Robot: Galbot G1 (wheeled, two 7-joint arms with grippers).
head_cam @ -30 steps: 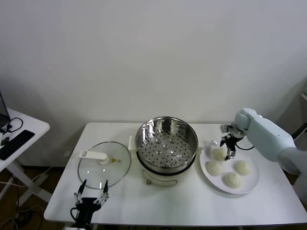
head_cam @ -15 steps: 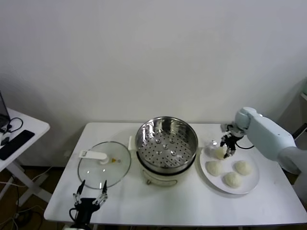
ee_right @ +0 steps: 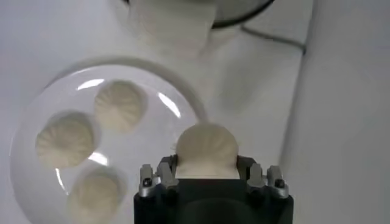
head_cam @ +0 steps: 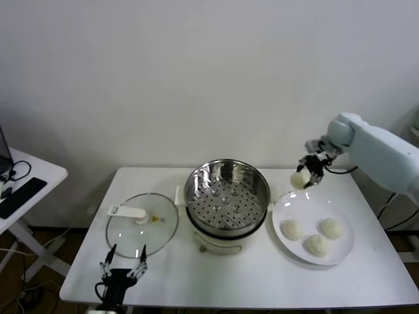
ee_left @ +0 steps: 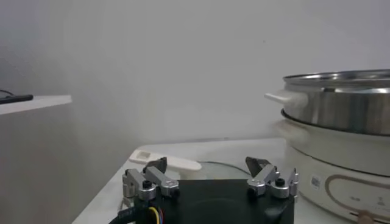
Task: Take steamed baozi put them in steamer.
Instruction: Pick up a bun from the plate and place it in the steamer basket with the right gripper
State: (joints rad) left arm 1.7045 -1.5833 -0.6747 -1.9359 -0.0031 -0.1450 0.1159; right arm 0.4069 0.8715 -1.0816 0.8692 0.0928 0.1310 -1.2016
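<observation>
Your right tool (head_cam: pixel 309 171) grips one bun (head_cam: pixel 300 180) above the plate's (head_cam: pixel 342 250) far rim; its fingertips show at the sides of the dough. Left tool (head_cam: pixel 124 267) open at the tabletop's (head_cam: pixel 262 278) near-left edge.

Steamer (ee_left: pixel 341 164) base markings too small; nothing legible.

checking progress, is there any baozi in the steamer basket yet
No, the steamer shows only its bare perforated floor; the right gripper holds one baozi beside it.
</observation>
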